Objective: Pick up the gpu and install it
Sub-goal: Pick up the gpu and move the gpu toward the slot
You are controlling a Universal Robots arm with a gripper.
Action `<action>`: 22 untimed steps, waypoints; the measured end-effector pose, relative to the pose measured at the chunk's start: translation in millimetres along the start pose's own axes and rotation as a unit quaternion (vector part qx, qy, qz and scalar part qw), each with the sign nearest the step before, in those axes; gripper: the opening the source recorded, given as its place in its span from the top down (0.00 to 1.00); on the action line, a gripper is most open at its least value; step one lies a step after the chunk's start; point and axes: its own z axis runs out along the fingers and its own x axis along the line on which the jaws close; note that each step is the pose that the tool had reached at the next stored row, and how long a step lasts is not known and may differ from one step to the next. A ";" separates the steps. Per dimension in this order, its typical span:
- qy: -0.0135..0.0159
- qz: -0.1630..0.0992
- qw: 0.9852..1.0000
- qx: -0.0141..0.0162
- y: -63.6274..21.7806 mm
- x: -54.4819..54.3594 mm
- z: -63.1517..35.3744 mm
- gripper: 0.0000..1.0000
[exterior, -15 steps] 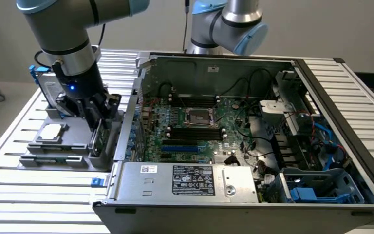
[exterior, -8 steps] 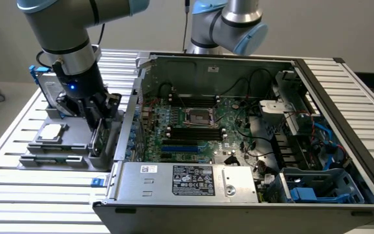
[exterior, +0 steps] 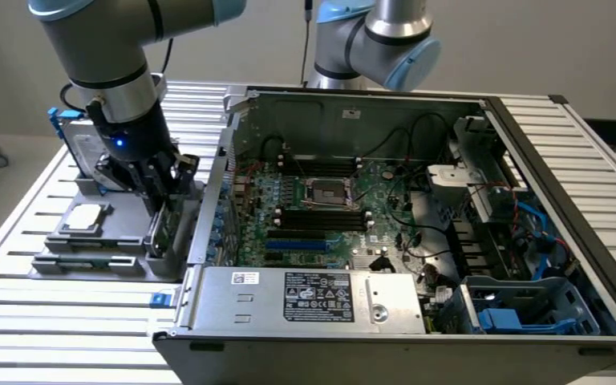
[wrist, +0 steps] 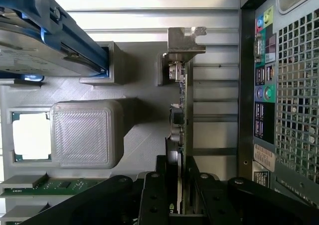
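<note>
Straddles upright gpu [wrist: 183, 110] at exterior view's left, long axis straight out from claw [wrist: 178, 182]; clamped.

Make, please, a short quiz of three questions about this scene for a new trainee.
1. Choose one. The gripper is: A) over the power supply; B) at the gpu, which stands on edge in the grey holder; C) above the hard drive.
2. True or false: the gpu already sits in a slot of the motherboard.
3. Fill in: the open computer case lies to the exterior view's ____ of the grey holder.

Key: 1 B; 2 false; 3 right.
</note>
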 end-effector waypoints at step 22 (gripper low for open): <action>0.000 0.000 1.000 -0.001 0.6 -0.1 -16.9 0.74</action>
